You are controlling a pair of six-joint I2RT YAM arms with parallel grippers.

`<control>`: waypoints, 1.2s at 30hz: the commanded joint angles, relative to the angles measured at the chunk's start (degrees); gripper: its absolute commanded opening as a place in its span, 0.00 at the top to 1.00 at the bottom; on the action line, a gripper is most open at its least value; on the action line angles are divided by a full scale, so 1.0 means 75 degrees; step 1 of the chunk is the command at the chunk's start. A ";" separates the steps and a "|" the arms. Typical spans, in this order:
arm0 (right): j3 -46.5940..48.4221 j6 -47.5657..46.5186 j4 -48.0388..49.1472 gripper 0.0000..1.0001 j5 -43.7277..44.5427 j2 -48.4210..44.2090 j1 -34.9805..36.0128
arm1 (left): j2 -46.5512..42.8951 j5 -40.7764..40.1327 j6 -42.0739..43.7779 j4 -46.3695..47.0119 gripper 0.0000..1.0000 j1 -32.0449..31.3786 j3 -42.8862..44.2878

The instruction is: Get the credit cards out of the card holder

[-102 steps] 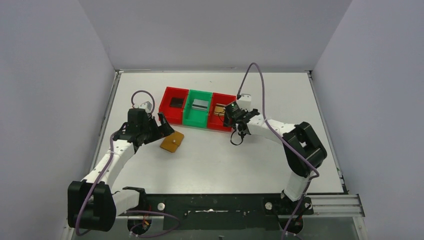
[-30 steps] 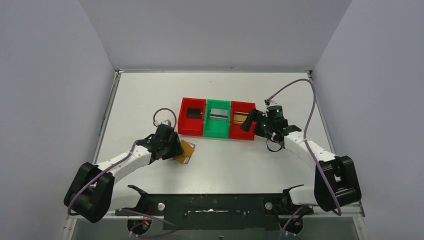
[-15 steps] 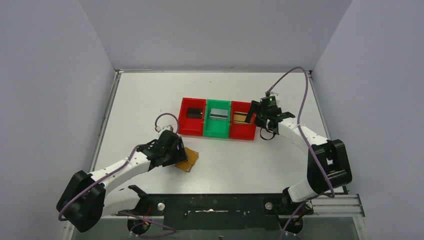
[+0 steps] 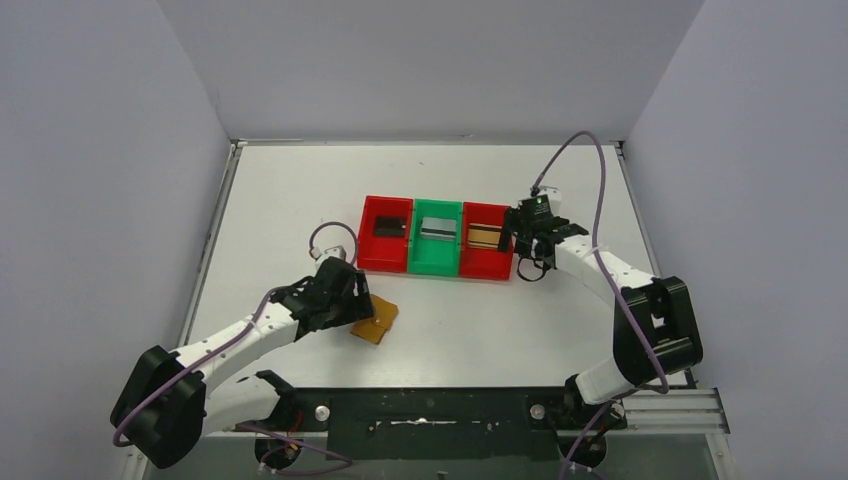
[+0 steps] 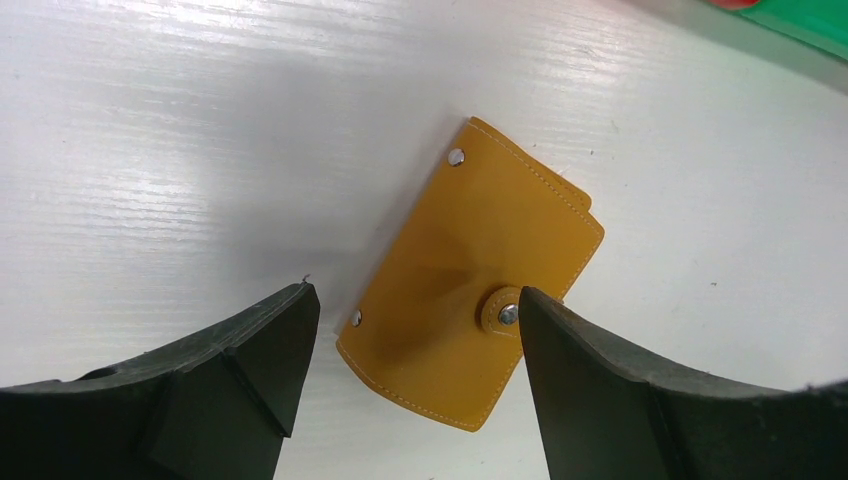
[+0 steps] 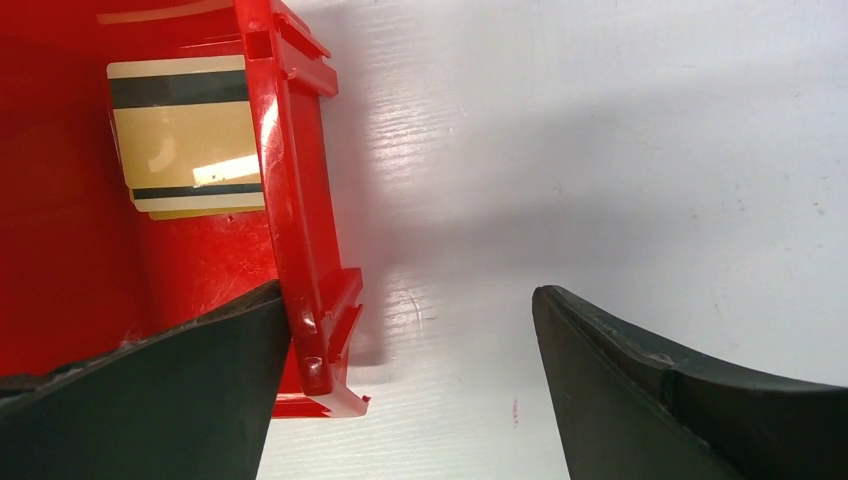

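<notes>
Mustard leather card holder (image 5: pixel 475 290), closed, flat

Left arm (image 4: pixel 235 335) and right arm (image 4: pixel 590 270): white link shells, black joint housings. Purple cables (image 4: pixel 582 135) looped along each. Fingers (image 5: pixel 200 390) matte black, wedge-shaped.

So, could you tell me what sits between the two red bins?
The green bin, with a silver-grey card lying in it, stands there, flush against the left red bin and the right red bin; the top view shows this.
</notes>
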 commanded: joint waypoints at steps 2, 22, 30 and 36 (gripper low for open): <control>0.0035 -0.0429 0.0142 0.11 0.0521 -0.0350 -0.0208 | 0.0045 0.0057 0.0389 0.0334 0.27 0.0055 0.0318; -0.0722 0.0327 0.1068 0.02 -0.1882 -0.1614 -0.0474 | 0.0955 0.2135 0.0737 0.1954 0.44 0.0048 -0.0259; 0.0093 0.0096 0.1024 0.02 -0.2580 -0.0357 -0.0526 | 0.0870 0.2379 0.0747 0.2043 0.49 -0.0087 -0.0454; -0.0173 0.0392 0.1128 0.04 -0.3005 -0.0629 -0.0278 | 0.0448 0.2308 0.0673 0.1980 0.49 -0.0109 -0.0555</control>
